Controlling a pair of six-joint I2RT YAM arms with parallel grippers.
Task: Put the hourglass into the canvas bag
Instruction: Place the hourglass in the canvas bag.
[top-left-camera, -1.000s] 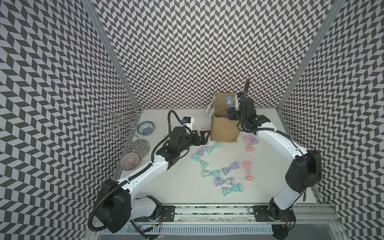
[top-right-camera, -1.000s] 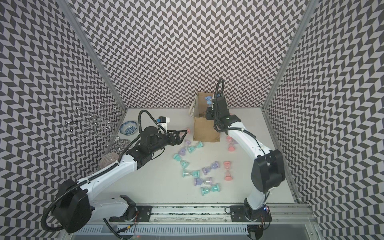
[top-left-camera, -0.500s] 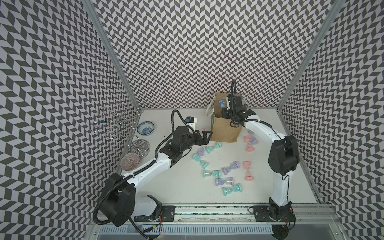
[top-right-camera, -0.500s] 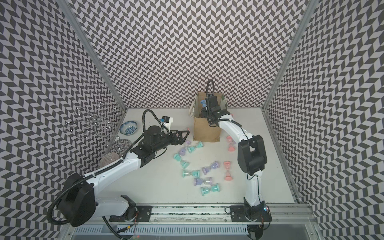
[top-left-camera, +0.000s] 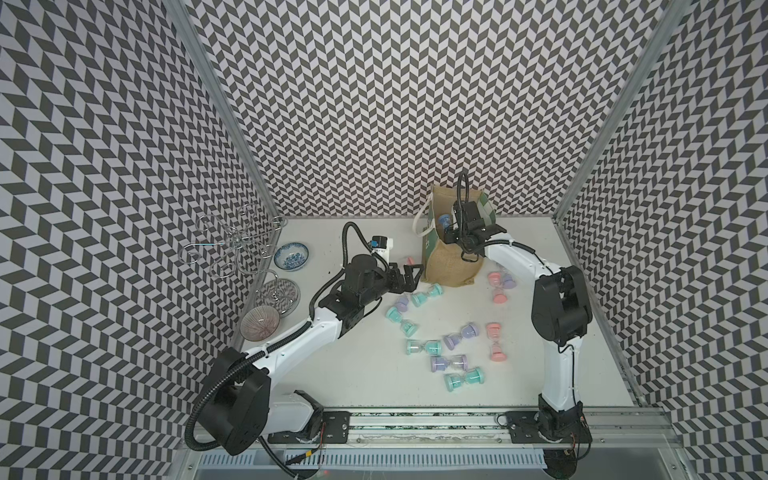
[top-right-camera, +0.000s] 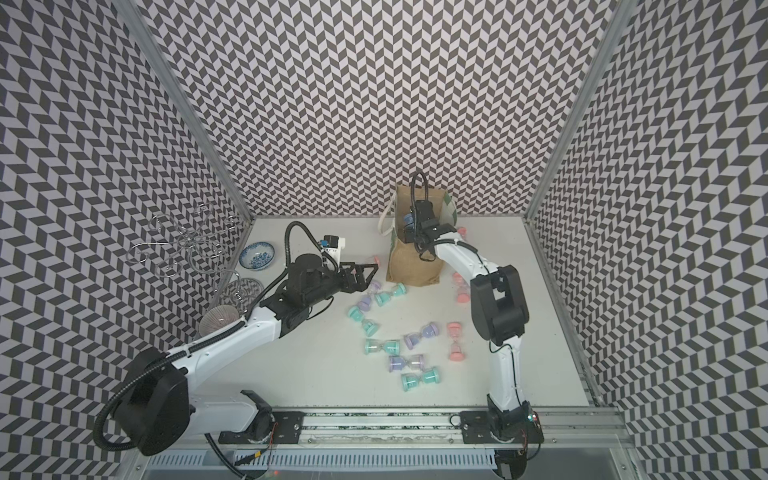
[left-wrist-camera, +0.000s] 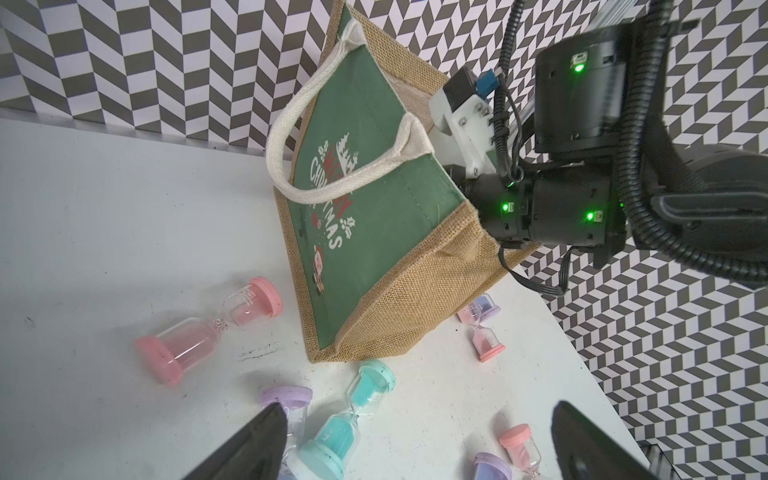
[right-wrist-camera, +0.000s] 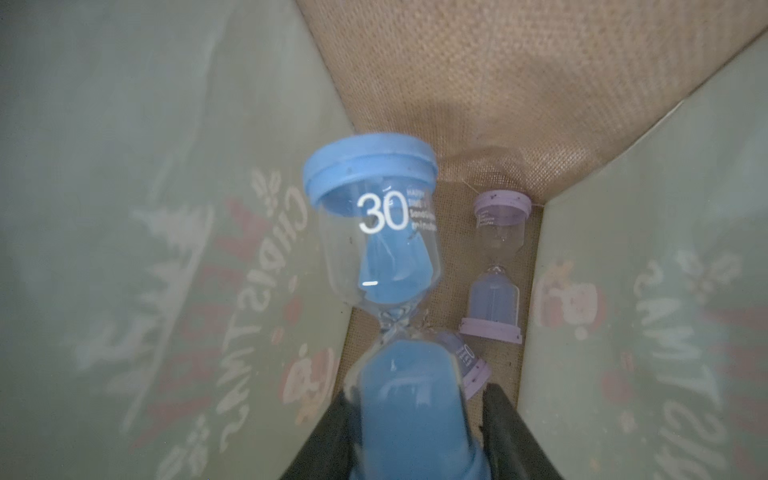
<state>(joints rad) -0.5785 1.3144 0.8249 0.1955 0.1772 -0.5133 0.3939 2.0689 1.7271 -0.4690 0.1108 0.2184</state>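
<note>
The canvas bag (top-left-camera: 451, 262) stands upright at the back of the table, a green printed panel (left-wrist-camera: 374, 232) facing my left wrist camera. My right gripper (right-wrist-camera: 417, 395) reaches down into the bag's mouth, shut on a blue hourglass (right-wrist-camera: 390, 249) marked 30; in both top views the blue hourglass (top-right-camera: 409, 219) shows just inside the rim. A purple hourglass (right-wrist-camera: 496, 266) lies on the bag's floor. My left gripper (top-left-camera: 411, 277) hovers open just left of the bag's front corner, above a teal hourglass (left-wrist-camera: 349, 415), holding nothing.
Several teal, purple and pink hourglasses (top-left-camera: 424, 345) lie scattered in front of the bag, and a pink one (left-wrist-camera: 208, 328) lies to its left. A blue patterned bowl (top-left-camera: 291, 256), a glass dish (top-left-camera: 278, 293), a ribbed bowl (top-left-camera: 259, 324) and a wire rack (top-left-camera: 232, 245) line the left wall.
My right arm has swung left and lowered the blue hourglass down into the bag. My left gripper has edged closer to the bag's front corner.
</note>
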